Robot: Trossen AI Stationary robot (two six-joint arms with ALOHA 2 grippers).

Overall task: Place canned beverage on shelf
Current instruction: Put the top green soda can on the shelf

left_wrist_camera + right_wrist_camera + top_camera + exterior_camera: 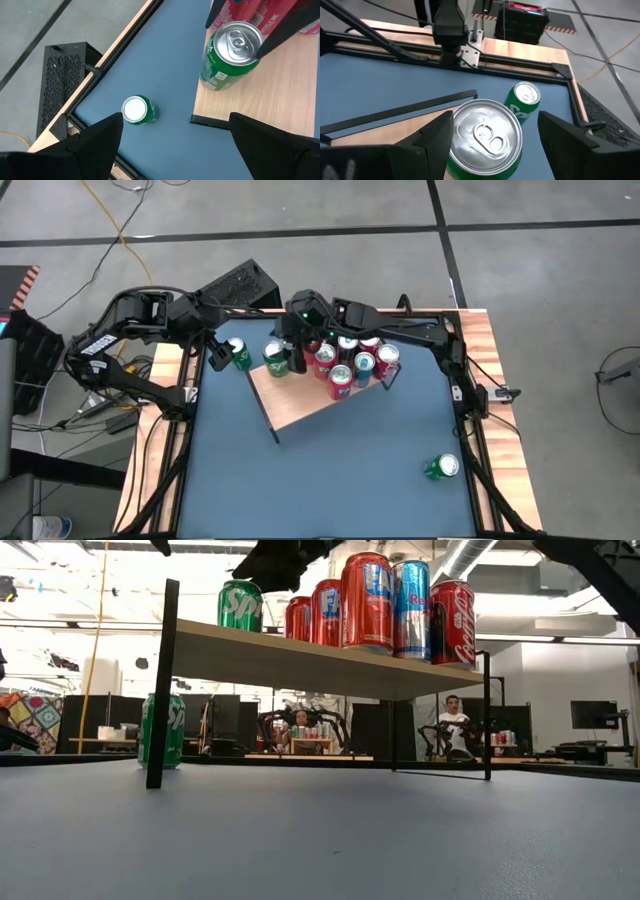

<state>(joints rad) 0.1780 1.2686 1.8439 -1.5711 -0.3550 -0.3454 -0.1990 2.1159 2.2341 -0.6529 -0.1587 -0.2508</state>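
Note:
A green can [485, 135] stands upright at the far left corner of the shelf [300, 405], a light wood board on thin black legs. My right gripper [496, 115] reaches across from the table's right, part open at this can's top. Several more cans [350, 365] crowd the board's far right part. A second green can [137, 110] stands on the blue tabletop just left of the shelf. My left gripper [175, 120] hangs open above it, touching nothing. A third green can [440, 468] lies near the table's right edge. My right gripper is part open at the green can's upper end, not holding it. The fingers slant down from the table's right. The can stays upright, its base at the shelf board [270, 100].
A black perforated box [62, 75] sits on the floor beyond the table's far left corner. The near half of the blue tabletop [330, 480] is free room. In the low view, seated people [455, 715] show in the room behind.

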